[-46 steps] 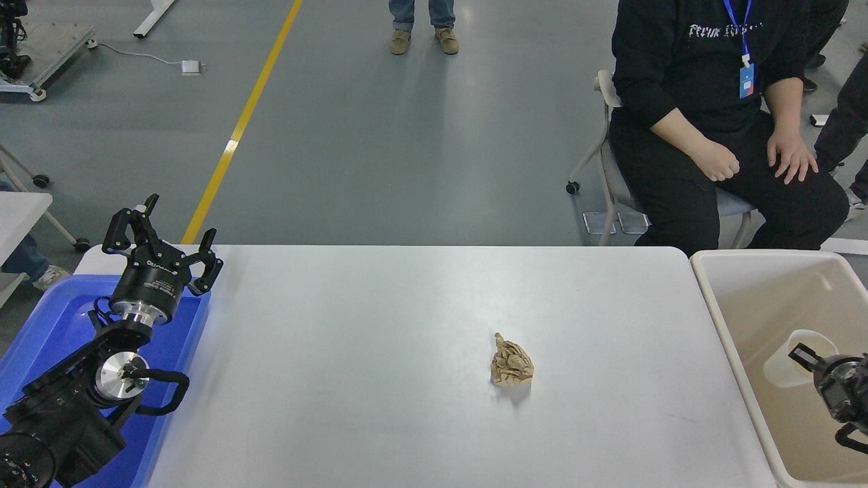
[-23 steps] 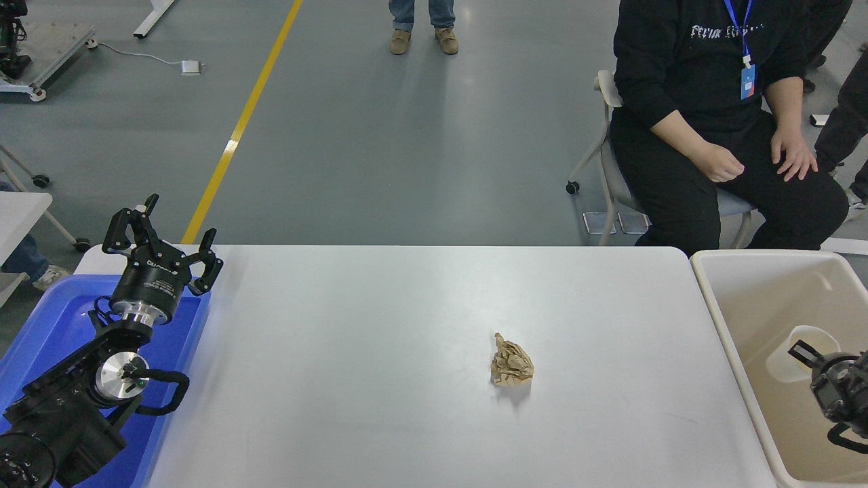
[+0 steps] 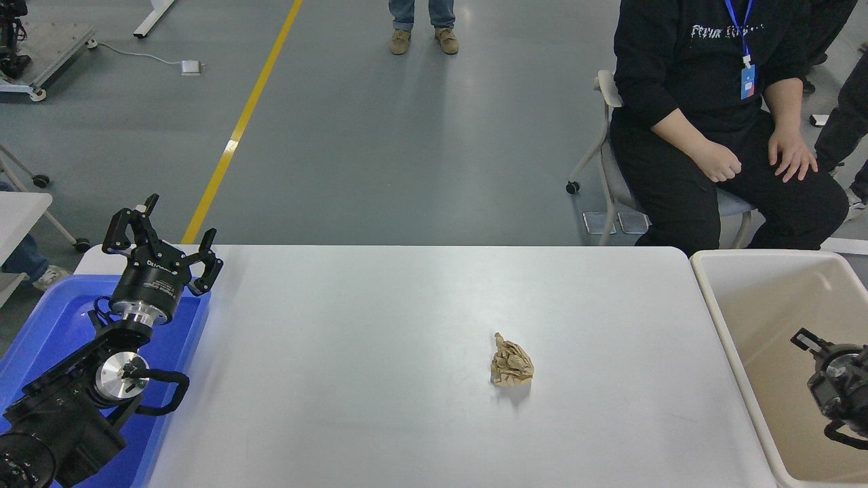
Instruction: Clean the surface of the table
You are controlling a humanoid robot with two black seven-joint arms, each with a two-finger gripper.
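1. Near the desk (image 3: 380,420) centre-right, one crumpled brown paper wad (image 3: 512,361) is left to clear.
2. Right hand (image 3: 817,379) is held over the beige bin (image 3: 746,298), fingers spread, nothing gripped.
3. Left hand (image 3: 163,234) is parked, fingers apart, above the blue tray (image 3: 47,325).

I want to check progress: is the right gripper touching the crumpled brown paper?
Apart. Head view: right gripper is over the beige bin; bare table surface separates it from the crumpled brown paper.
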